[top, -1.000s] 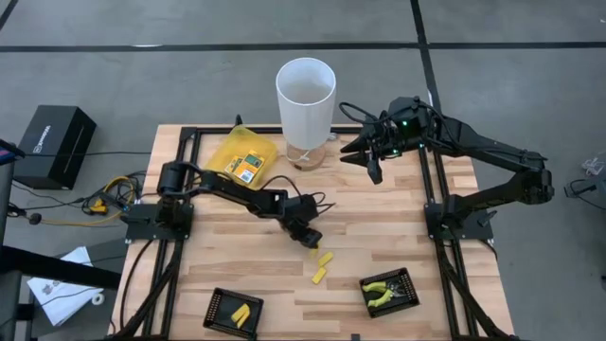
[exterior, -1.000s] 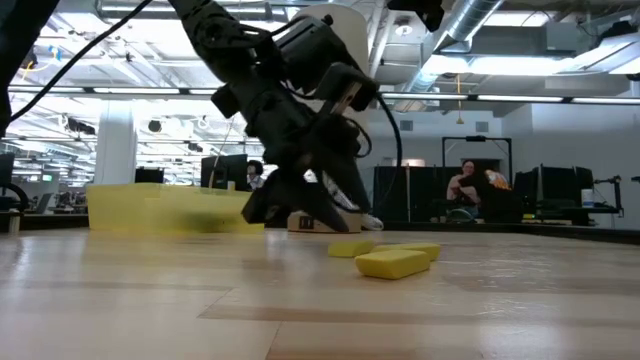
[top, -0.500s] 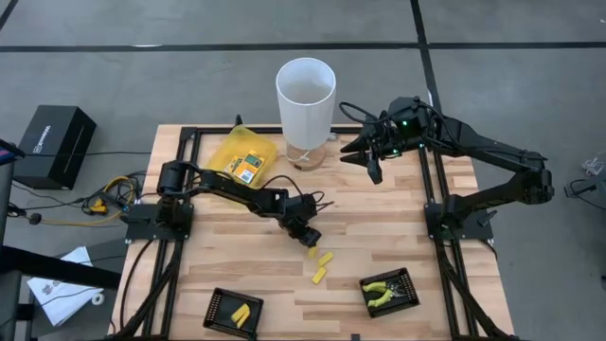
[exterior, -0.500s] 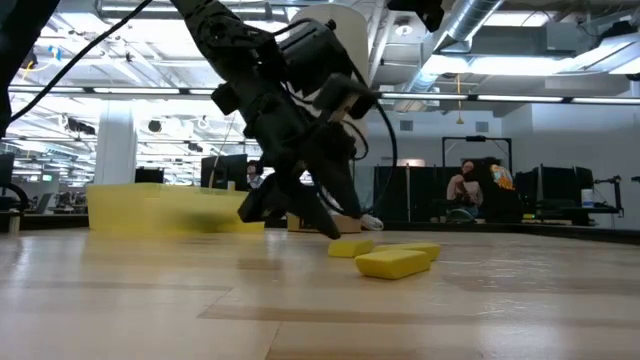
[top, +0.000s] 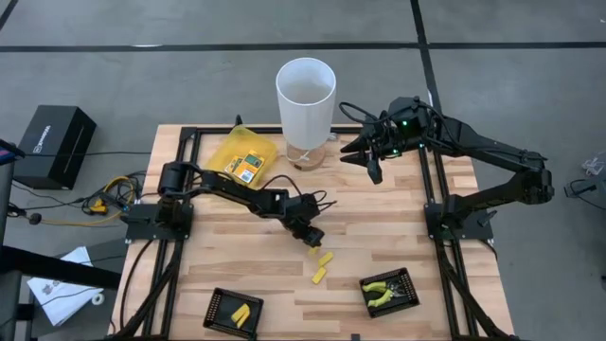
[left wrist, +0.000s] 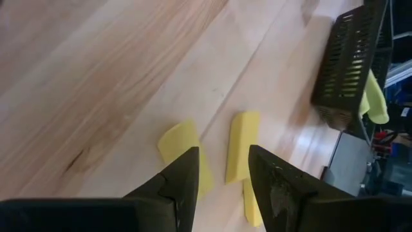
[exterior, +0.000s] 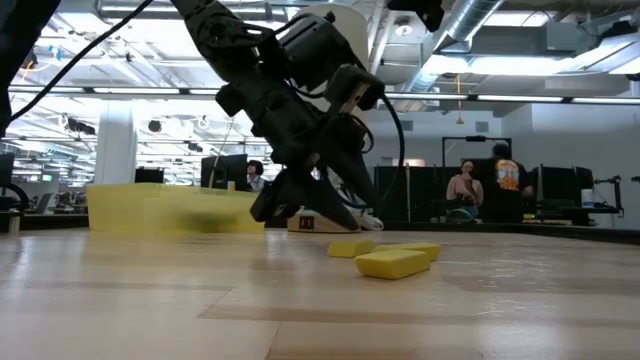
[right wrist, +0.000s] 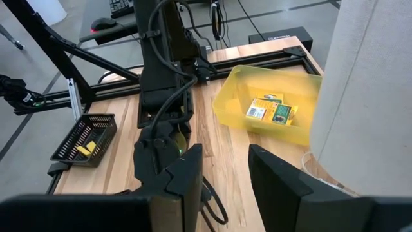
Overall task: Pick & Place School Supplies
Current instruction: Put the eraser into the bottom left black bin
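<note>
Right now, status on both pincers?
Left pincer open, low over yellow pieces. Right pincer open, empty, beside white cylinder. Nothing blocking.

On the worktop, three oblong pieces lie near the middle, just beside the left tool; two trays sit at the front edge; a bin and a tall tube stand at the back; the right tool hangs beside the tube.

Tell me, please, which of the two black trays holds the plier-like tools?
The black tray at the table's near right holds the yellow-green-handled plier-like tools. The other black tray at the near left holds only two short yellow oblong pieces.
</note>
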Robot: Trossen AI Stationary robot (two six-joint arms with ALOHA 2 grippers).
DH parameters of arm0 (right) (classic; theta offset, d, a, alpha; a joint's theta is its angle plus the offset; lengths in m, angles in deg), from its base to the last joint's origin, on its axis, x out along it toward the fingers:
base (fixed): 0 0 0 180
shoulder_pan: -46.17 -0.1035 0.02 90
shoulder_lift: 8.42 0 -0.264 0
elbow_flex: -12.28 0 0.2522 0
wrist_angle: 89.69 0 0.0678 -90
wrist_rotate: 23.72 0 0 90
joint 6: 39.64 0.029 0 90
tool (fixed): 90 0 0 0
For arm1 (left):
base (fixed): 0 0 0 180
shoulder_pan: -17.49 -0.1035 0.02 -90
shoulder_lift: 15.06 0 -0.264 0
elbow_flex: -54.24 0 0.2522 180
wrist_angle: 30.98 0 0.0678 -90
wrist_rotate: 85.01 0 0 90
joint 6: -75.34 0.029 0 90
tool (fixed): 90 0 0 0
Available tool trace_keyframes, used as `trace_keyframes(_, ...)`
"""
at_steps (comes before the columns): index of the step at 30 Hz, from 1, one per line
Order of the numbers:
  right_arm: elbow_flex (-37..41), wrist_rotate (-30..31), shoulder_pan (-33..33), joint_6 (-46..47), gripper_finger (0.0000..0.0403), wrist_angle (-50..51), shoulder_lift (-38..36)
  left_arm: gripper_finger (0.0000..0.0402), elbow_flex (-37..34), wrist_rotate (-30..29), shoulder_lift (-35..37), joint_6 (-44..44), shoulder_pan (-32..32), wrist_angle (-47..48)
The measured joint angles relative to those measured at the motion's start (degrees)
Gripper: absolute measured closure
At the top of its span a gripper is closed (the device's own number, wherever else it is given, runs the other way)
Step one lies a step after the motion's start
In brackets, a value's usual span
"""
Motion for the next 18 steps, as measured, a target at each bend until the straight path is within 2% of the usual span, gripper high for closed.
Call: trace_keyframes(18, 0.0, 0.0, 0.0, 0.5, 0.0285, 1.7, 0.0, 0.0271, -2.3, 3.2, -2.0, -0.6, 0.1, -1.8)
